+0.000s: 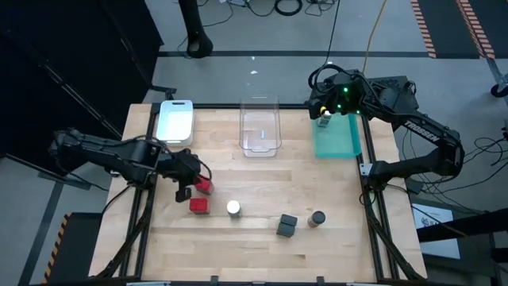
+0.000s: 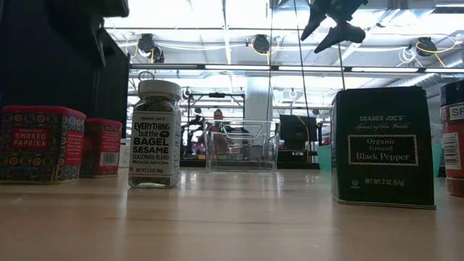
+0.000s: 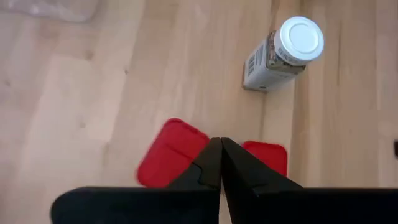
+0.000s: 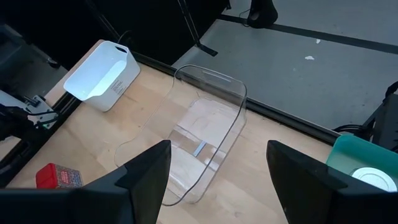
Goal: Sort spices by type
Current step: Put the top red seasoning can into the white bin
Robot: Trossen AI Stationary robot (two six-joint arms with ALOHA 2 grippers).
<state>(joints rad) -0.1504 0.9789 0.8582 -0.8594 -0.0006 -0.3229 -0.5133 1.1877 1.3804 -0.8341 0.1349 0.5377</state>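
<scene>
The left gripper (image 1: pixel 184 193) sits at the left of centre in the overhead picture, above the wooden table (image 1: pixel 262 246), with its two dark fingers (image 3: pixel 211 163) pressed together and nothing between them. Directly under and beside it are two red tins: one red tin (image 1: pixel 205 186) just right of the fingertips and a second red tin (image 1: pixel 198 206) just below it. In the left wrist picture both red lids flank the closed fingertips, one to each side.

To the right of the lower tin, in the overhead picture, stands a clear jar with a white cap (image 1: pixel 233 208); the table-level picture shows its label reading Everything but the Bagel Sesame. Farther right along the same row is a dark square tin (image 1: pixel 287 226), labelled Organic Ground Black Pepper in the table-level view, and just right of it a dark round container (image 1: pixel 317 218).

The right gripper (image 1: pixel 325 111) hangs at the upper right of the overhead picture, over the far end of the teal tray (image 1: pixel 341 143), its fingers (image 4: pixel 146 171) spread wide and holding nothing. A white round cap (image 4: pixel 372 176) lies inside that tray at the lower right edge of the right wrist picture.

Along the top edge of the table, a clear tray (image 1: pixel 260 127) sits in the centre and a white tray (image 1: pixel 176 121) to its left, well apart from the spices.
</scene>
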